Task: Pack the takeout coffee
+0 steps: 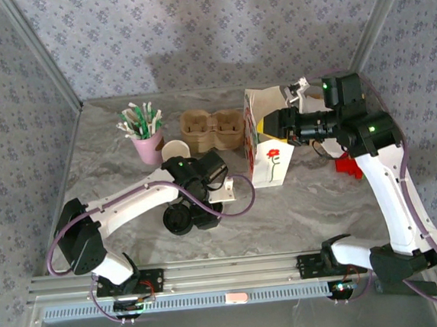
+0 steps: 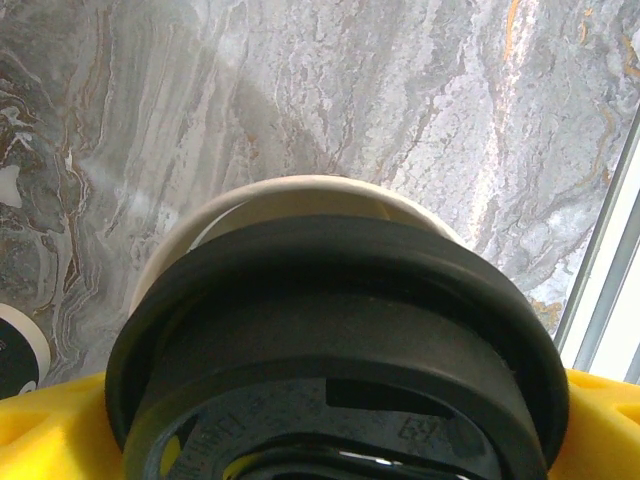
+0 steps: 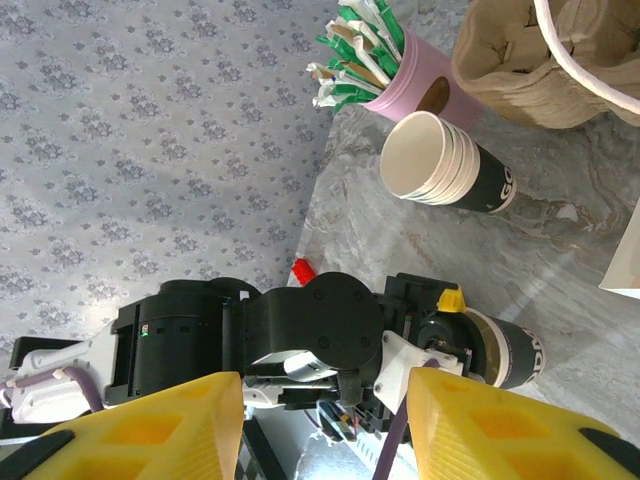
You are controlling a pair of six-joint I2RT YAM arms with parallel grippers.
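We find the takeout coffee (image 1: 179, 219) upright on the marble table (image 1: 299, 210), nearest the arm bases, at the left gripper (image 1: 188, 213).
The left gripper's yellow pads (image 2: 45, 435) flank the black lid, which hides their inner faces, so we cannot tell whether they clamp it. Farther back, the right gripper (image 3: 325, 400) hangs by the mouth of the white flowered bag (image 1: 268, 163), fingers apart, nothing between. Beyond stand a stack of lidless cups (image 1: 175, 150), a pink cup of sticks (image 1: 148, 147) and a cardboard carrier (image 1: 214, 129).

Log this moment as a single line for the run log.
left fingers: closed on takeout coffee | right fingers: open, by paper bag | status: coffee not yet bagged
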